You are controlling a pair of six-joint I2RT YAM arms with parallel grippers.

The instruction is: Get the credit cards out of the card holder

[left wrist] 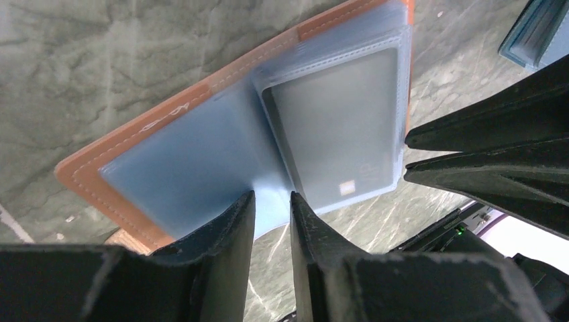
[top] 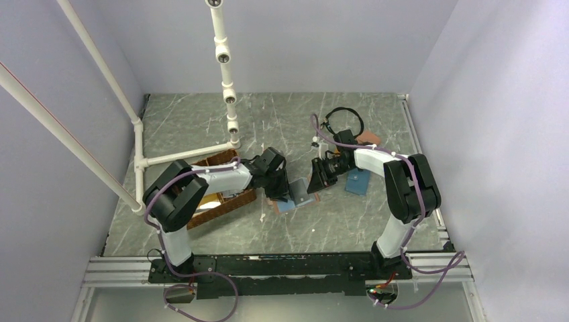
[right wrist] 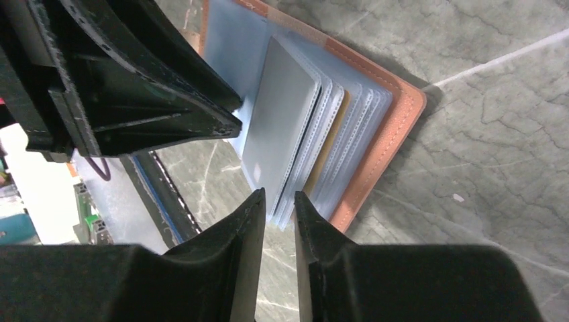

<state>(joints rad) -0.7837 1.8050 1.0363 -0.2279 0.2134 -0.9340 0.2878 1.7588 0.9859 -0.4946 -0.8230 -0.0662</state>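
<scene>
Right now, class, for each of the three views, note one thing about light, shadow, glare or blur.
Top view: soft, even light, hardly any shadow, the holder tiny. Left wrist view: the card fairly sharp, the left pincer dark and soft-edged, a washed-out white patch lower right. Right wrist view: the holder's dark shadow on the table, white glare at the left edge.

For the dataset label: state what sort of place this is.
Probably a lab robot test cell: plain lilac walls box in a marble-patterned table, a white pipe frame stands over it, and an aluminium rail runs along its near edge.
</scene>
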